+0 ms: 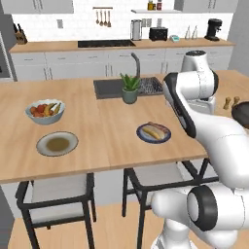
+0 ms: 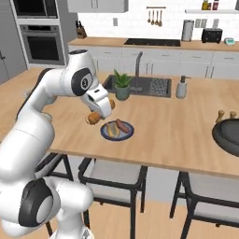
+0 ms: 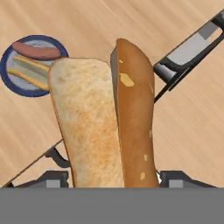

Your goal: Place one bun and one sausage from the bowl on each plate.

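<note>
While gripped in the claw [image 2: 94, 116], bun [image 3: 105, 122] hangs above surface [image 2: 186, 126].
Split bun: toasted pale face, brown crust; jaws part-open around it.

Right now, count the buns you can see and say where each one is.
2. One bun is held in the gripper above the counter; the other bun lies on the blue-rimmed plate beside a sausage. The bowl's contents are visible.

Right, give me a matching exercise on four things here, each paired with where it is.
Things:
1. bun
2. blue-rimmed plate
3. grey plate
4. potted plant

Places:
A. beside the sink
B. in the gripper, above the counter
C. near the fruit bowl, bare
D. already holding a bun and a sausage

Pairs: 1-B, 2-D, 3-C, 4-A
</note>
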